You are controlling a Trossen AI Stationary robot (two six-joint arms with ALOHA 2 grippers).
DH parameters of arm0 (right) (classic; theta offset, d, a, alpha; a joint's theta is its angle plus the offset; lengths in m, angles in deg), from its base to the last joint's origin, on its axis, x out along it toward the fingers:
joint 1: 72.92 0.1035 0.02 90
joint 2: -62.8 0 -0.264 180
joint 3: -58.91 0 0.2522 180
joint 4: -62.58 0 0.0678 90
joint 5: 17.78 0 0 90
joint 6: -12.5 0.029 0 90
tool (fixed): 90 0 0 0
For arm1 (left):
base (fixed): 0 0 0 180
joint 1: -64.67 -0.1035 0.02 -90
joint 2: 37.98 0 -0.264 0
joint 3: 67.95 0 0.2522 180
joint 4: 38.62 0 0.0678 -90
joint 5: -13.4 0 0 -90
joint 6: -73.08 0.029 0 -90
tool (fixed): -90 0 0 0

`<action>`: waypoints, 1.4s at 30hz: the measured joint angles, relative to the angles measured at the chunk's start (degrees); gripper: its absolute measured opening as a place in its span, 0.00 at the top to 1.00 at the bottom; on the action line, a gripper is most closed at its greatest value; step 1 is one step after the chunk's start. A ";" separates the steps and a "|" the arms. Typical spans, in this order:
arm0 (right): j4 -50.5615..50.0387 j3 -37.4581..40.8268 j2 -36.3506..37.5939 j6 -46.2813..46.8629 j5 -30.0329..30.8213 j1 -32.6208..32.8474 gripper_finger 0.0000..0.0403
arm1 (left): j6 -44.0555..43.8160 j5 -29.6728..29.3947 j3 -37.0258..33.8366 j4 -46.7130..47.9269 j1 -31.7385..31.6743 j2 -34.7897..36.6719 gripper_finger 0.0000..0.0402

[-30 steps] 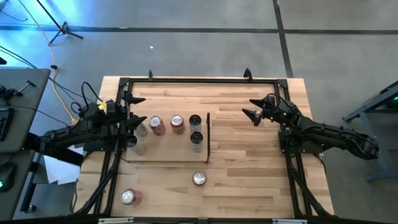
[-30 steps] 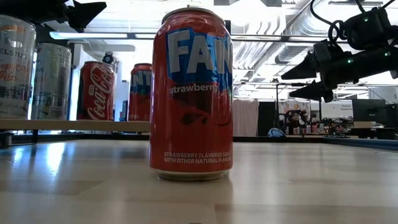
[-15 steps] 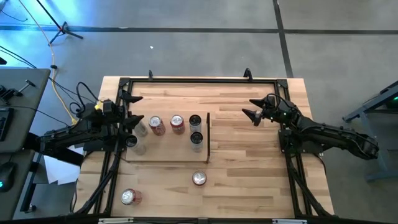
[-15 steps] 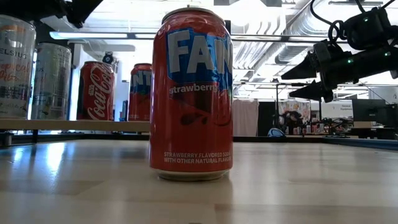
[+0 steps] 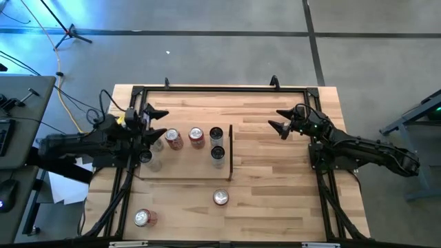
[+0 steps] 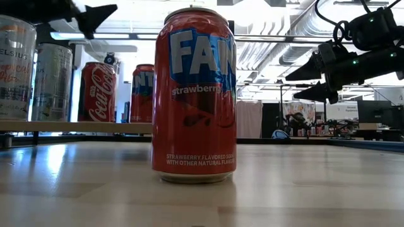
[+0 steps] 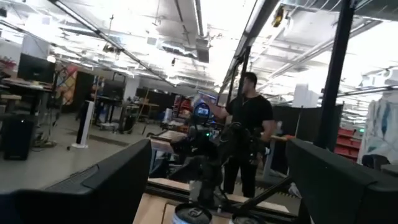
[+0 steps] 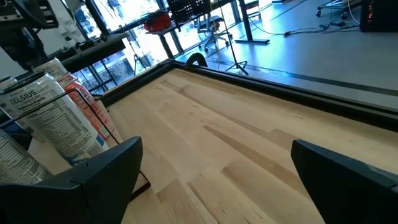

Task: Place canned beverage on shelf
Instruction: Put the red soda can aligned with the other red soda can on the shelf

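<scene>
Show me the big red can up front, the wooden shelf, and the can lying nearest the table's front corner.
Red can [image 6: 194, 94], low view, on its printed side.
Shelf [image 5: 185, 165], high view, on a bare patch of its pale wood.
Corner can [image 5: 142, 218], high view, on its silver top.

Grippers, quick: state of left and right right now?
Left gripper: open, holding nothing, above the shelf's left end.
Right gripper: open, empty, over bare table.
</scene>
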 joint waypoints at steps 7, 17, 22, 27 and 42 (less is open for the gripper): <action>-0.02 0.00 0.00 0.00 -0.02 0.00 0.01 | 7.34 -14.16 6.93 -6.43 15.02 -17.74 0.14; -0.04 0.00 0.00 0.00 -0.02 0.00 0.01 | 20.50 -43.49 23.18 -4.86 38.02 -37.23 0.14; -0.06 0.00 -0.02 0.00 0.00 0.00 0.01 | 20.96 -59.04 27.99 -5.17 47.90 -45.20 0.14; -0.24 0.00 -0.02 0.00 -0.02 0.00 0.01 | 19.68 -70.40 34.30 -5.29 54.73 -54.04 0.14; -0.31 0.00 -0.02 0.00 0.00 0.00 0.01 | 2.11 -89.42 47.65 -5.25 62.41 -78.59 0.14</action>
